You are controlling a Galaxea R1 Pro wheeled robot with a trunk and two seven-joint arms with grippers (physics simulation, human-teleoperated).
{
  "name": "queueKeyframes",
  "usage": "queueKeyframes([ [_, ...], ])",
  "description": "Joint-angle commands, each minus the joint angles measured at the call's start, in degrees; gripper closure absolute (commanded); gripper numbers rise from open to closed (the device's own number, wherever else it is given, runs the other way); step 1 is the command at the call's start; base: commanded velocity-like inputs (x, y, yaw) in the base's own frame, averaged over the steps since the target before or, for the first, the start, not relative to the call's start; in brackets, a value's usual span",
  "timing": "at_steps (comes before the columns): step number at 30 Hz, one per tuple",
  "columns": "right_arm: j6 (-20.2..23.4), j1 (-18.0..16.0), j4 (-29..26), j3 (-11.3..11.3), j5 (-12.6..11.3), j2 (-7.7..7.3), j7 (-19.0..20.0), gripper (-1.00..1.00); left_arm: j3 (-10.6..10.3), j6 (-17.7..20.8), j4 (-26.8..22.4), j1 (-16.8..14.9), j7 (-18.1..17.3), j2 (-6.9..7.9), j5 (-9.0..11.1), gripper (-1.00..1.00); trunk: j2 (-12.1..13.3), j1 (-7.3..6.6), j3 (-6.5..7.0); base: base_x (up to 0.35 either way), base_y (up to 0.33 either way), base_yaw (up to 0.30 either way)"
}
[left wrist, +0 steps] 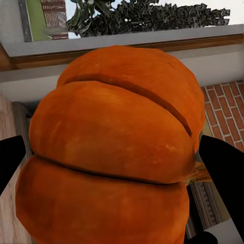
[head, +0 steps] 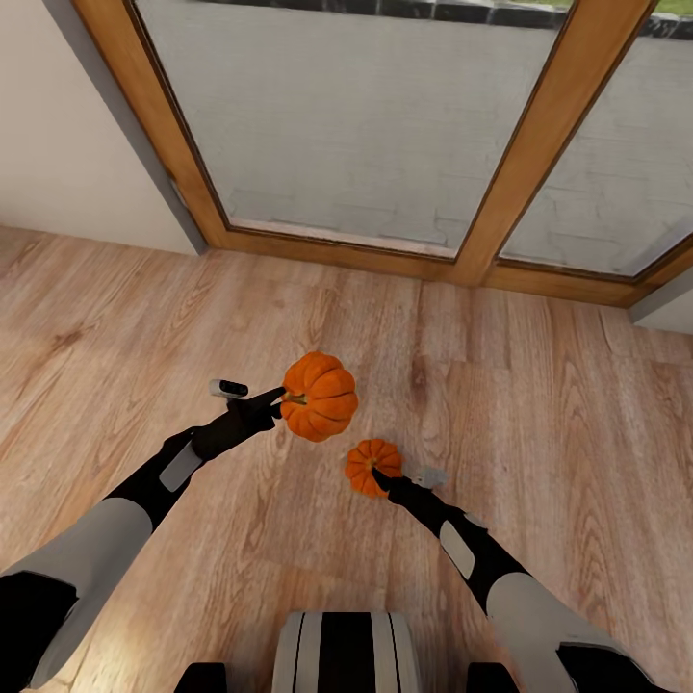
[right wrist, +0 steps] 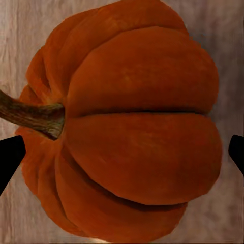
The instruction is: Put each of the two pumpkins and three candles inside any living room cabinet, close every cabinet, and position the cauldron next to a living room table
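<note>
A warm brown wood-plank floor (head: 289, 289) is spreading beneath and around both grippers, its grain running across the room. Ahead of the grippers, a tall glass door with a honey-coloured wooden frame (head: 525, 164) is rising from the floor, and pale grey brick paving (head: 366, 106) is showing through its panes. To the left of the frame, a plain off-white wall (head: 67, 125) is meeting the floor. Beyond the left gripper, dark green foliage (left wrist: 152, 18) and a red brick surface (left wrist: 226, 112) are showing outside. Even daylight is falling over the planks.
</note>
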Motion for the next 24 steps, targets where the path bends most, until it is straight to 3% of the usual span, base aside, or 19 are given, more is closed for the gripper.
queueKeyframes([
  [1,0.02,-0.01,-0.03,0.03,-0.02,0.19,-0.92,-1.0,0.01,-0.03,-0.01,0.0,0.03,0.0,0.0,1.0,0.0,0.0,0.0,0.0,0.0,0.0],
  [7,0.04,0.01,-0.19,0.08,-0.05,0.37,-3.25,-1.0,0.01,-0.03,-0.01,0.0,0.03,0.0,0.0,1.0,0.0,0.0,0.0,0.0,0.0,0.077],
  [24,0.13,-0.01,-0.53,0.15,-0.04,0.41,-3.42,-1.0,0.01,-0.03,0.02,0.0,0.03,-0.01,-0.02,1.0,0.0,0.0,-0.23,0.0,0.0,0.099],
])
